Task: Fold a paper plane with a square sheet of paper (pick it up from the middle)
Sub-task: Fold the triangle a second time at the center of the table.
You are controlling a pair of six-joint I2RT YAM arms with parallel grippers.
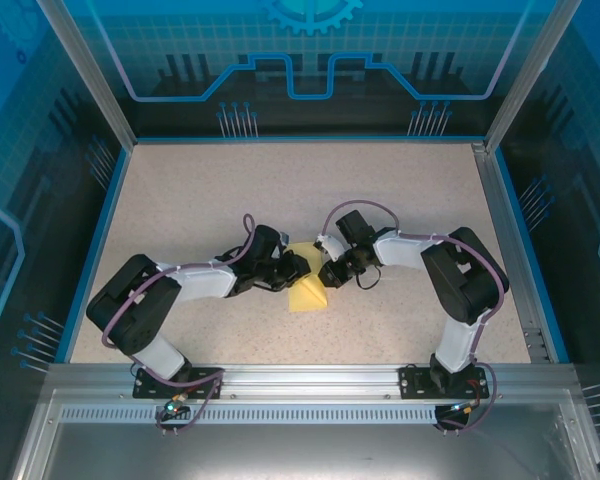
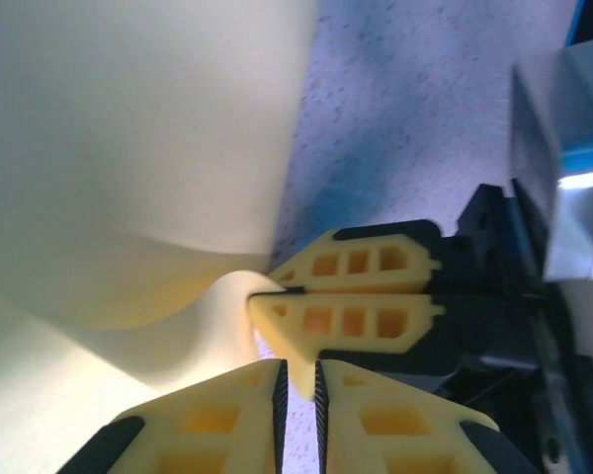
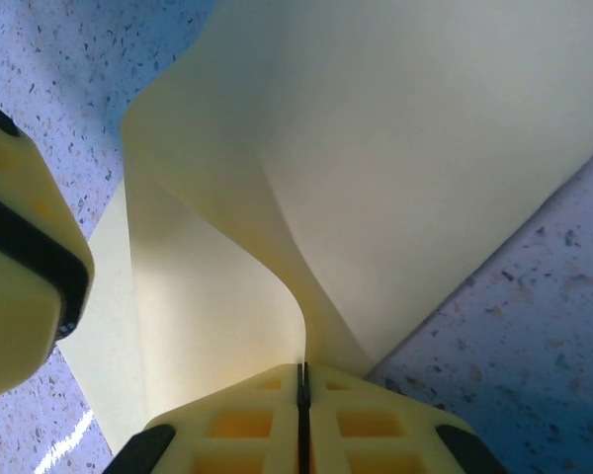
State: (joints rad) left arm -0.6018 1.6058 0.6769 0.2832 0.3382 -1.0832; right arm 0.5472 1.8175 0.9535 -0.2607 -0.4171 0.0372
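Note:
The yellow square sheet of paper [image 1: 308, 298] lies partly folded at mid-table, between the two arms. My right gripper [image 1: 325, 272] is shut on it. In the right wrist view a raised, curving flap of the sheet [image 3: 395, 148] runs down into the closed jaws of the right gripper [image 3: 301, 370]. My left gripper [image 1: 298, 270] meets it from the left. In the left wrist view the left gripper [image 2: 298, 367] stands a narrow slit open with speckled table showing through the gap, just below the right gripper [image 2: 267, 293], which pinches the sheet [image 2: 128, 148].
The speckled beige table [image 1: 210, 200] has free room behind and to both sides of the grippers. Blue walls [image 1: 95, 240] fence the left and right edges. An aluminium rail [image 1: 310, 375] carrying both arm bases runs along the near edge.

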